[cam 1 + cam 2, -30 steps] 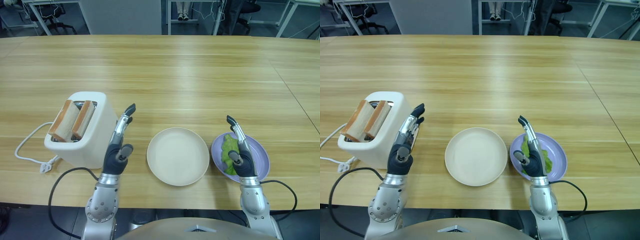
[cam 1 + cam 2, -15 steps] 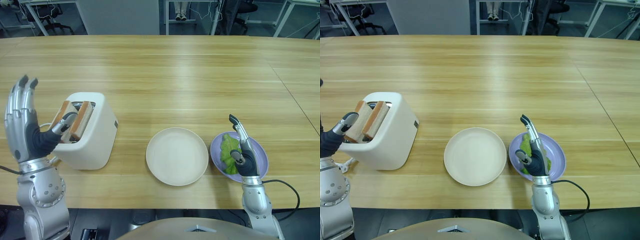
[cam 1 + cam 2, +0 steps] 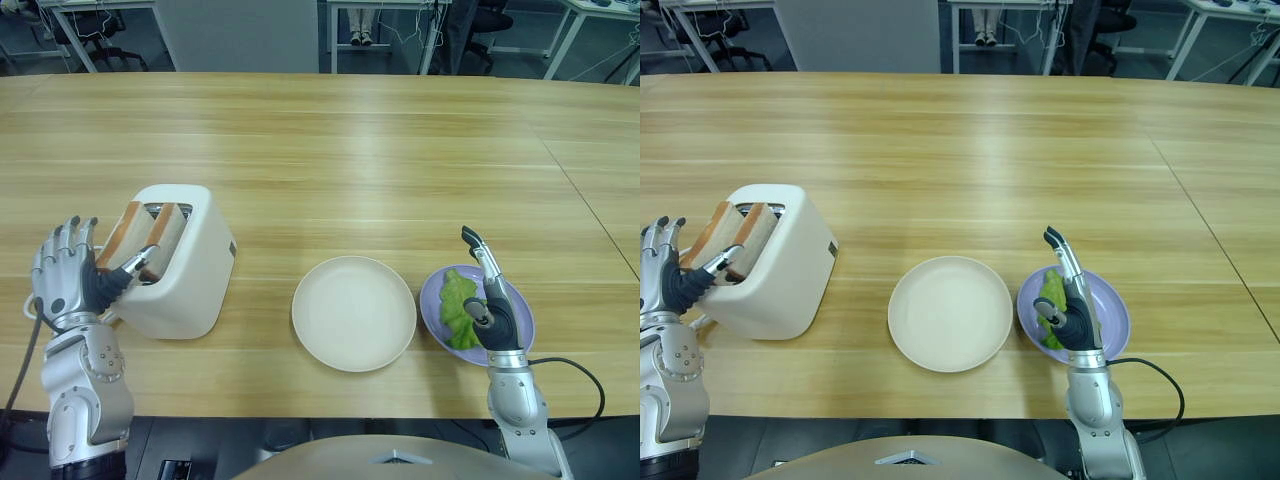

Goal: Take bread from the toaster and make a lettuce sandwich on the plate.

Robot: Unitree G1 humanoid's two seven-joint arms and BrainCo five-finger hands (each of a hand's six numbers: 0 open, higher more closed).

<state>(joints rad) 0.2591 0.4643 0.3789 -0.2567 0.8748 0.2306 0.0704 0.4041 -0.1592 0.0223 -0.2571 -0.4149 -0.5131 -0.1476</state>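
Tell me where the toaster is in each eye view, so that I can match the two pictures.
Left eye view: the toaster stands left of centre, in the lower half.
Right eye view: the toaster stands further left, close to the picture's edge.
Shared landmark: the cream plate, to the toaster's right in both views.

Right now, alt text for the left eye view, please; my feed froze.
Open left hand beside the toaster, thumb by two bread slices sticking out of it. Cream plate at centre of the wooden table; right hand at a purple dish of lettuce.
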